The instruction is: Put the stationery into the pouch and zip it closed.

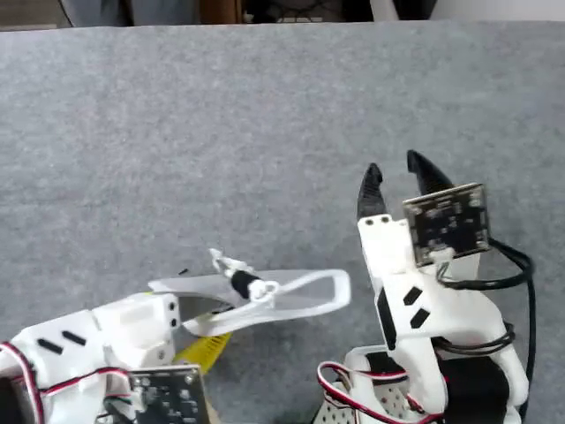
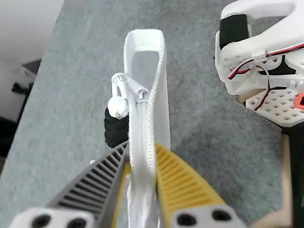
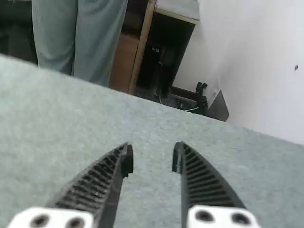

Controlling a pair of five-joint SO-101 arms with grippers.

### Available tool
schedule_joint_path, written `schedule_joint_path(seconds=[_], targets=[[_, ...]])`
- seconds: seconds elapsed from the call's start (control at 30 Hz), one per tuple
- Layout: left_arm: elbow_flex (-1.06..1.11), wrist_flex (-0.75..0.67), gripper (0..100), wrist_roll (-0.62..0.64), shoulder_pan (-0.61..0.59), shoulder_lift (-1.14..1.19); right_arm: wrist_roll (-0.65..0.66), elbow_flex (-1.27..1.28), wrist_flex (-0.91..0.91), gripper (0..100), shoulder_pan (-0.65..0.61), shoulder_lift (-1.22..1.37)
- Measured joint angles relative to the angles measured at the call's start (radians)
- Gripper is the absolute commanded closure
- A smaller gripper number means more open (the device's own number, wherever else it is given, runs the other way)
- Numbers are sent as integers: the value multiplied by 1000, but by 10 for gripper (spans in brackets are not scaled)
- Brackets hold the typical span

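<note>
A white pouch hangs edge-on above the grey table, near the front middle. My left gripper is shut on the pouch, its grey and yellow fingers clamping the end with the zipper running between them. The zipper pull, with a white bead and a black tab, sits partway along the top. My right gripper stands to the right of the pouch, lifted off the table, open with nothing between its black fingers. No loose stationery is visible.
The grey felt table stretches bare behind both arms. The right arm's white base stands close beside the pouch. A person's legs and dark furniture are beyond the far table edge.
</note>
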Motion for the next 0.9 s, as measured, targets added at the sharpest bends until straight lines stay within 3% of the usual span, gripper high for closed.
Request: schedule_joint_path(seconds=[0.07,0.2,0.27,0.43,0.63,0.9], targets=[[6,-68,973,-20,-55,5,-18,0,-3,832,0,0],[14,-213,973,-91,-285,77,-38,0,-3,830,-14,0],[3,-207,973,-109,-318,115,-61,0,-3,829,-38,0],[-32,-37,973,-124,-84,127,-104,0,-21,829,-80,3],[-14,-15,973,-61,161,127,-106,0,-12,828,-118,77],[9,-15,973,-49,204,127,-106,-3,308,828,-362,199]])
